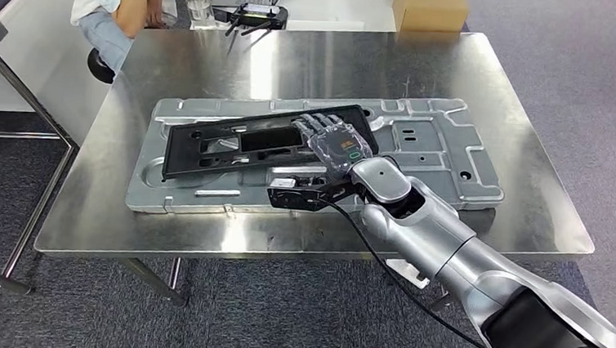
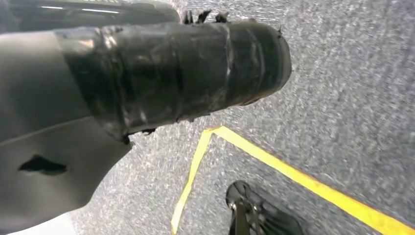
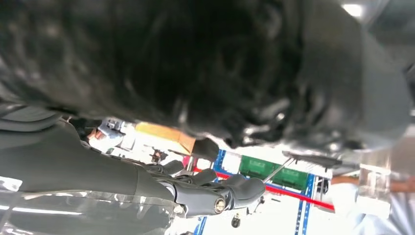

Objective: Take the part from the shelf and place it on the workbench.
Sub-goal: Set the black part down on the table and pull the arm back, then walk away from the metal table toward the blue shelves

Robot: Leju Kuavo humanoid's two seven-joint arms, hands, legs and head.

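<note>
1. In the head view, my right hand (image 1: 333, 143) hovers with its fingers (image 1: 312, 127) stretched out above the black part (image 1: 250, 141), near that part's right end. They are held in the air above it; I cannot tell if the thumb grips under the edge. The part is a long, flat black frame with several cut-out windows. It lies slanted on a large grey metal panel (image 1: 438, 146), which itself rests on the steel workbench (image 1: 491, 80). Bare steel shows all around the panel, with more room at the far side and the right side than at the near edge. A cardboard box (image 1: 429, 6) stands behind the far edge, and a seated person (image 1: 120, 1) is at the far left corner.

2. In the left wrist view, my left hand (image 2: 171, 73) hangs over grey carpet (image 2: 342, 73) with yellow tape lines (image 2: 293, 171). It is wrapped in dark covering, and I cannot tell if the fingers are closed or loose.

3. In the right wrist view, the dark fingers (image 3: 215, 193) of my right hand reach forward, close under a blurred black surface that I cannot identify. Beyond them I see a blue shelf frame (image 3: 308, 191) holding a green crate (image 3: 274, 171).
</note>
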